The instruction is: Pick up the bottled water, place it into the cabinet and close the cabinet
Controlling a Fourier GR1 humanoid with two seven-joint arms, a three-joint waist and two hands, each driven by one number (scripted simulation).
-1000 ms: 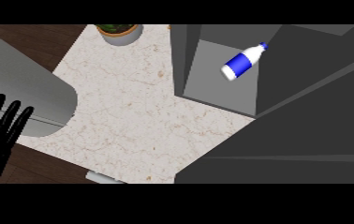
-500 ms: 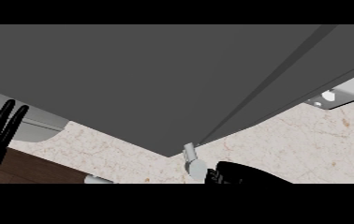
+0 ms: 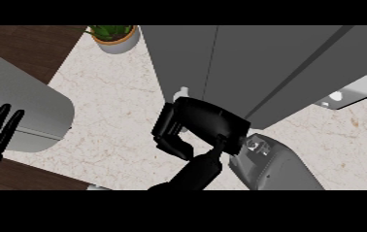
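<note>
Head view, looking steeply down at counter [image 3: 114,112], pale marbled top.

1. Cabinet [image 3: 272,56]: grey, occupies upper centre and right of view. Door fronts sit flush, w/ one thin seam running down between them; no gap showing, interior not visible. Small white handle [image 3: 183,91] at lower edge of left door.

2. Bottled water: not seen anywhere on counter or in either hand. W/ cabinet fronts shut across the view, its position cannot be confirmed.

3. Right hand [image 3: 204,124]: black, set against lower part of cabinet front, at the handle. Fingers [image 3: 172,143] strongly curled, closed around the door handle. Grey forearm [image 3: 279,168] enters from lower edge, right of centre.

4. Left hand [image 3: 11,126]: at left edge of view, fingers straight and pointing up, holding nothing, at rest. Well apart from cabinet.

5. Other items: potted plant [image 3: 113,36] at top, just left of cabinet, on counter's far corner. Large grey rounded object [image 3: 32,105] at left, beside left hand; type unclear.
</note>
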